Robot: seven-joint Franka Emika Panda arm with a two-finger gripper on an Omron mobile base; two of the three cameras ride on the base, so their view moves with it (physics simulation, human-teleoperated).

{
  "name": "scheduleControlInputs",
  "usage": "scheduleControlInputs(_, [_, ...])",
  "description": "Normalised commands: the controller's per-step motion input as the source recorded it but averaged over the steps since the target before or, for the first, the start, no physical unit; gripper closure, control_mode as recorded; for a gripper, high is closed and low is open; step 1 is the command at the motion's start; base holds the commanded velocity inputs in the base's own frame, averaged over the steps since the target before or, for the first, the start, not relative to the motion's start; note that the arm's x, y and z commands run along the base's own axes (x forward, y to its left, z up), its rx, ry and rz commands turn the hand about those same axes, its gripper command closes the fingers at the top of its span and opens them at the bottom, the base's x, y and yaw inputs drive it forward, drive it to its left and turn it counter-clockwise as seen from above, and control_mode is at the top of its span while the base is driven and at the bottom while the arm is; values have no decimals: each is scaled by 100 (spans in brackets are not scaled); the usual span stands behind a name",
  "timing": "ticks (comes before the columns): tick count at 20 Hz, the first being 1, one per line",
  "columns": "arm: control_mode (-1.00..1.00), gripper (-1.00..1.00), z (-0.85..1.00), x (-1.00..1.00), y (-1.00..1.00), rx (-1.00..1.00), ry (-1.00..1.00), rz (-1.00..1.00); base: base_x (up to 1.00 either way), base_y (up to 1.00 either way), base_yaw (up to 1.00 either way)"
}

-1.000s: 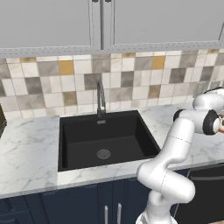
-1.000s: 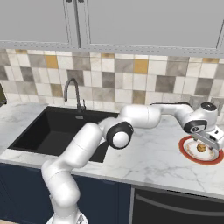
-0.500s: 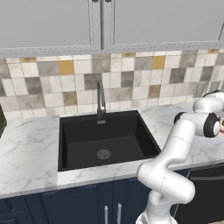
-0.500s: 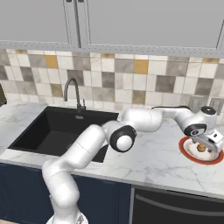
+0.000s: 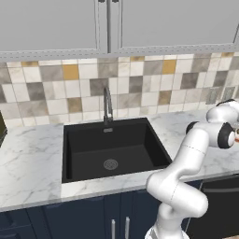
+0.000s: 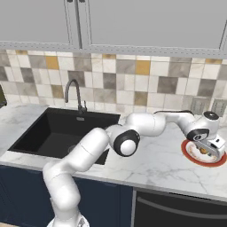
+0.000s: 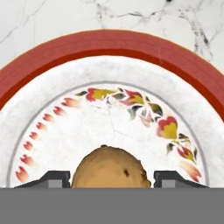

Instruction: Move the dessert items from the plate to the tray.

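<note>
We see the white robot arm's gripper (image 6: 208, 150) low over the round plate w/ a red rim and flower pattern (image 6: 219, 160), on the white marble counter (image 6: 155, 164) right of the black sink (image 6: 53, 133); in the hand view the small round tan-brown dessert piece (image 7: 110, 168) sits on the plate (image 7: 109, 52), right between the two dark finger tips (image 7: 54, 178); a thin gap shows on each side of it, so jaws are partly open around it; we can't tell if they touch it yet.
</note>
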Motion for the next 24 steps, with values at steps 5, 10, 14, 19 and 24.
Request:
scheduleControlInputs(5, [-100, 100, -1, 0, -2, 0, 2, -1, 0, 0, 0])
scheduleControlInputs(10, [-100, 100, 60, -27, 64, -15, -13, -1, 0, 0, 0])
scheduleControlInputs(14, [-100, 100, 65, -40, 100, -59, -17, 0, 0, 0, 0])
scheduleControlInputs(19, [-100, 100, -1, -25, 100, -66, -2, -2, 0, 0, 0])
scheduleControlInputs(24, [-100, 100, 78, -47, 99, -12, 1, -5, 0, 0, 0])
